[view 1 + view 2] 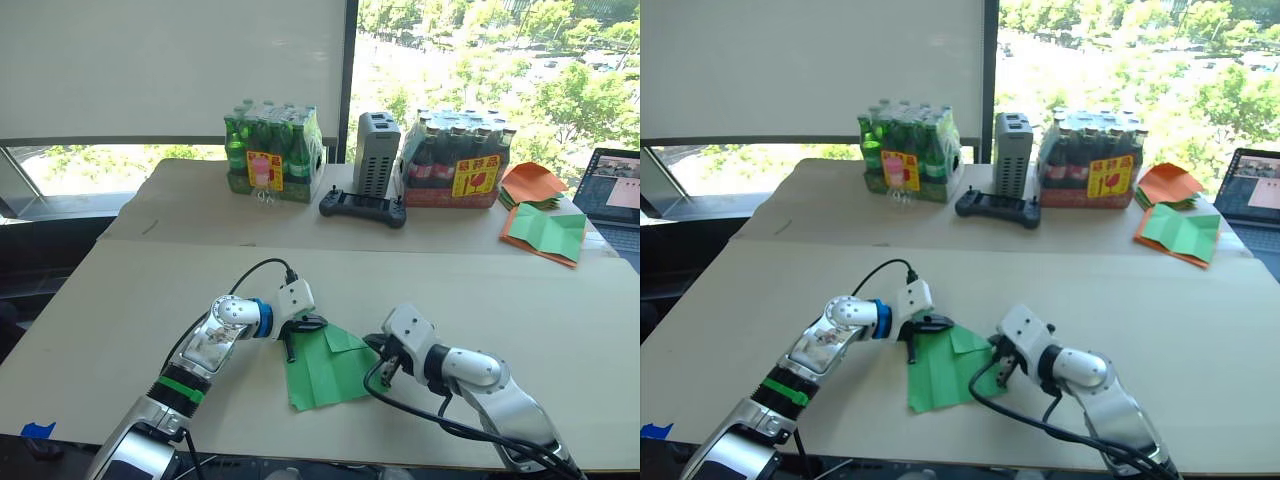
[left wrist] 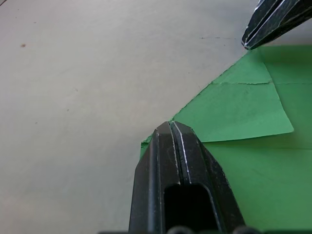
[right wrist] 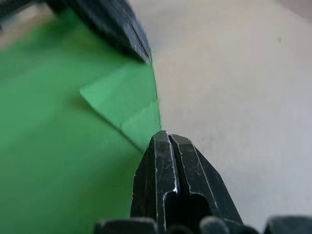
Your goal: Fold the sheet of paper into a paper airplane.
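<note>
Left eye view: the sheet of paper [image 1: 325,370] lies flat on the desk [image 1: 120,300] between the two arms, near the front edge, with one corner already turned in as a small triangular flap [image 1: 345,338] at its far side. The left claw [image 1: 290,345] rests at the sheet's left far edge, its two fingers pressed together with nothing between them; the left wrist view shows the tips meeting right at the paper's border. The right claw [image 1: 385,368] sits just beside the sheet's right edge, likewise pinched closed and empty, its tips touching or nearly touching the margin next to the flap in the right wrist view. The sheet's long axis runs roughly from front to back, and the folded corner lies between the two claws, somewhat closer to the right one. Judged from this layout, the opposite far corner remains unfolded, and the left claw stands nearest to it.
</note>
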You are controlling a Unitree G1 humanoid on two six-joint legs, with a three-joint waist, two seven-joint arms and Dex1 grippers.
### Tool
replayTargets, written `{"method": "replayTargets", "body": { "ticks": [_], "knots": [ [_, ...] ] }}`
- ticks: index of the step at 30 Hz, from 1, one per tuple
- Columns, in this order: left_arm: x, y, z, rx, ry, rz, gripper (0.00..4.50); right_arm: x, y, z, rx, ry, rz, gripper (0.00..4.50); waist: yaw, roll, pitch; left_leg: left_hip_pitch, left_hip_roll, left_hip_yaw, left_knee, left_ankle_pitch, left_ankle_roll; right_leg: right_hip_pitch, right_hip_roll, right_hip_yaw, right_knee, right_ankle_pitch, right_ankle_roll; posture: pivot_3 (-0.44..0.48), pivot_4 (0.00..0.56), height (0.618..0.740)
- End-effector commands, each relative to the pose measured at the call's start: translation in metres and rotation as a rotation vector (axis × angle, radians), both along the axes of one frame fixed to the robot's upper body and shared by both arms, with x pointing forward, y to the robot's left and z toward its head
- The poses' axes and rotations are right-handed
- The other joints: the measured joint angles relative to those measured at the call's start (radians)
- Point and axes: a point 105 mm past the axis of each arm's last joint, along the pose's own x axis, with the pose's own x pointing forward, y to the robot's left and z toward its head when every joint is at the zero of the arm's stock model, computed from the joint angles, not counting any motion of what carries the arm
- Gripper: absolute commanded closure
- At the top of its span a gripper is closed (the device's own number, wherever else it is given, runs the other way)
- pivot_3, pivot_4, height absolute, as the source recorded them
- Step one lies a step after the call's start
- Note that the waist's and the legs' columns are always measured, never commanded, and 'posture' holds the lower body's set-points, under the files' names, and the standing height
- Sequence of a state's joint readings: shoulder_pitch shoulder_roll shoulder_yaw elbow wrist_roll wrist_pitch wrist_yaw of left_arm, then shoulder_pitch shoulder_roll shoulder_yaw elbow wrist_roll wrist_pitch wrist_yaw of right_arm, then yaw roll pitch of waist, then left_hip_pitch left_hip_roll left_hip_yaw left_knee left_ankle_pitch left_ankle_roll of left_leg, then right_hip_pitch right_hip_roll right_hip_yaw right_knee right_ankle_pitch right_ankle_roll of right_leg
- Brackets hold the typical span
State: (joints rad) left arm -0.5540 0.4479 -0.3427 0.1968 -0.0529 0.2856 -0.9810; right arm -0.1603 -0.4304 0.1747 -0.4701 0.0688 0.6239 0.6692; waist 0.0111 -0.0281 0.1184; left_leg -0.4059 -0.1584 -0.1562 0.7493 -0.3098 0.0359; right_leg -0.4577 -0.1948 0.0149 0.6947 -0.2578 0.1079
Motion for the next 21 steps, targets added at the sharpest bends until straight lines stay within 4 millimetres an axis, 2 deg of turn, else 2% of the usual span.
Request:
{"method": "replayTargets", "body": {
  "ticks": [1, 4, 10, 14, 18, 21],
  "knots": [
    [-0.001, 0.007, -0.014, 0.053, 0.037, 0.013, 4.50, -0.005, 0.011, 0.022, 0.062, -0.076, 0.074, 4.46, 0.000, 0.000, 0.000, 0.000, 0.000, 0.000, 0.000, 0.000, 0.000, 0.000, 0.000, 0.000, 0.000, 0.000, 0.000, 0.000, 0.150, 0.675],
    [-0.001, 0.007, -0.014, 0.054, 0.036, 0.014, 4.50, -0.005, 0.015, 0.001, -0.009, -0.045, 0.094, 4.46, 0.000, 0.000, 0.000, 0.000, 0.000, -0.001, -0.001, 0.000, 0.000, 0.000, 0.000, -0.001, 0.000, 0.000, 0.000, 0.000, 0.150, 0.675],
    [-0.001, 0.012, -0.005, 0.034, 0.014, 0.041, 4.50, 0.002, 0.025, -0.022, -0.072, -0.020, 0.099, 4.46, -0.003, 0.000, 0.000, 0.000, 0.000, 0.000, -0.001, 0.000, 0.000, 0.000, 0.000, -0.001, 0.000, 0.000, 0.000, 0.000, 0.150, 0.675],
    [0.002, 0.028, 0.019, -0.098, 0.032, 0.165, 4.50, 0.001, 0.024, -0.038, -0.119, 0.023, 0.101, 4.46, -0.013, 0.000, 0.000, 0.000, 0.000, 0.000, -0.001, 0.000, 0.000, -0.001, 0.000, 0.000, 0.000, 0.000, 0.000, 0.000, 0.150, 0.675],
    [-0.005, 0.043, 0.041, -0.252, 0.095, 0.259, 4.50, 0.000, 0.023, -0.041, -0.139, 0.029, 0.098, 4.46, -0.014, 0.000, 0.000, 0.000, 0.000, -0.001, -0.001, 0.000, 0.000, -0.002, 0.001, -0.001, 0.001, 0.000, 0.000, 0.000, 0.150, 0.675],
    [-0.024, 0.067, 0.045, -0.396, 0.229, 0.381, 3.66, -0.001, 0.025, -0.043, -0.142, 0.032, 0.103, 4.50, -0.022, 0.001, 0.000, 0.000, 0.000, -0.001, -0.002, 0.000, 0.000, -0.001, 0.001, -0.001, 0.001, 0.000, 0.000, 0.000, 0.150, 0.675]
  ]
}}
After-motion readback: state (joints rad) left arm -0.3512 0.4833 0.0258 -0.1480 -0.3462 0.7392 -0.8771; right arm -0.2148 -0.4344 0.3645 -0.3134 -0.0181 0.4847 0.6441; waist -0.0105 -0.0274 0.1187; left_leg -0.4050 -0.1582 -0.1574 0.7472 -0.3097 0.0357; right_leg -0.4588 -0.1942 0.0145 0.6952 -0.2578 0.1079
